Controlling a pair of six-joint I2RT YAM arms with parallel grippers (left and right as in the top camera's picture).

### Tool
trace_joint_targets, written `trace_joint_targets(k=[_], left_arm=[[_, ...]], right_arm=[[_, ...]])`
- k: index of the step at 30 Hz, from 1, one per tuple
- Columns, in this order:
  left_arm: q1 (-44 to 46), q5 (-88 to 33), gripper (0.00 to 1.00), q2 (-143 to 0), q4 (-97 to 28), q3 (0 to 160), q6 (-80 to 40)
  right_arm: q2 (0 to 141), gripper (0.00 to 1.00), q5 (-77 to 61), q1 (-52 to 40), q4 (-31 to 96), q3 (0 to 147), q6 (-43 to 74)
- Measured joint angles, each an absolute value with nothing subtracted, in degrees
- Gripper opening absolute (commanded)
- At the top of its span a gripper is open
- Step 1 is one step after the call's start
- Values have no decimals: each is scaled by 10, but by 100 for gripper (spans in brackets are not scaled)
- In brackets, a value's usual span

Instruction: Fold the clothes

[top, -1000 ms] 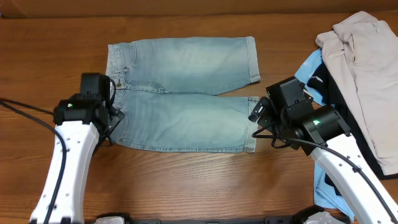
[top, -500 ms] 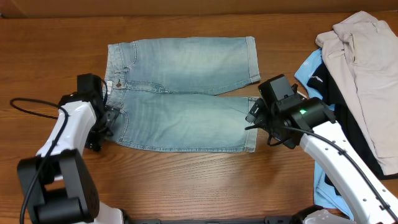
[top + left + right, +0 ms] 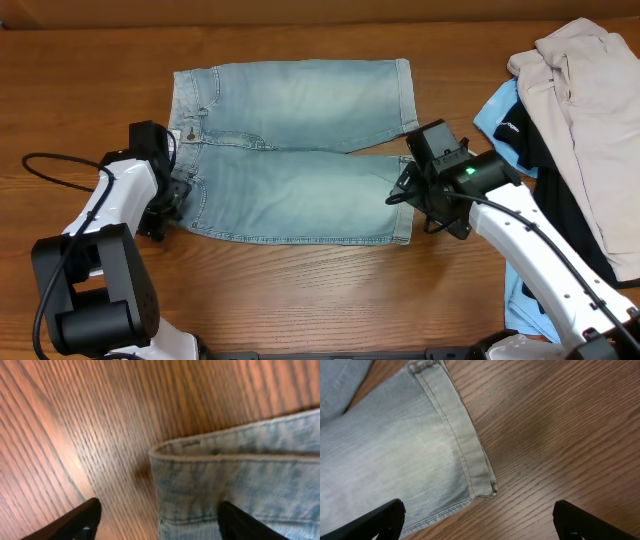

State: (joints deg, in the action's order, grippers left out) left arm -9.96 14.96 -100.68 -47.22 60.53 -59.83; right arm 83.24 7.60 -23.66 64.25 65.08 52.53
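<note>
The light-blue denim shorts (image 3: pixel 290 150) lie flat on the wooden table, waistband at the left, legs pointing right. My left gripper (image 3: pixel 168 205) is open at the near corner of the waistband; in the left wrist view the waistband corner (image 3: pixel 220 485) lies between my open fingers (image 3: pixel 157 525), one finger over wood, the other over denim. My right gripper (image 3: pixel 412 195) is open at the near leg's hem; the right wrist view shows the hem corner (image 3: pixel 480 480) above and between my open fingers (image 3: pixel 477 522).
At the right edge lie beige trousers (image 3: pixel 590 110) on a black shirt (image 3: pixel 545 185) and a sky-blue shirt (image 3: pixel 498 112). A black cable (image 3: pixel 50 165) on my left arm loops above the table at the left.
My right gripper has come down a little over the near leg's hem. My left arm has lowered its gripper at the waistband's near corner.
</note>
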Motion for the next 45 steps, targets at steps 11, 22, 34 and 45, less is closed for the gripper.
trace_joint_targets(k=[11, 22, 34, 45], left_arm=[[-100, 166, 79, -1028, -429, 605, -598], [-98, 172, 66, -1053, -425, 616, -599], [-94, 176, 11, -1070, -409, 630, -597], [-94, 175, 9, -1070, -409, 631, -596]], right_arm=[[851, 96, 48, -237, 606, 604, 524], [851, 92, 43, -237, 586, 604, 510], [851, 82, 42, -237, 561, 603, 508], [869, 70, -37, -239, 504, 603, 482]])
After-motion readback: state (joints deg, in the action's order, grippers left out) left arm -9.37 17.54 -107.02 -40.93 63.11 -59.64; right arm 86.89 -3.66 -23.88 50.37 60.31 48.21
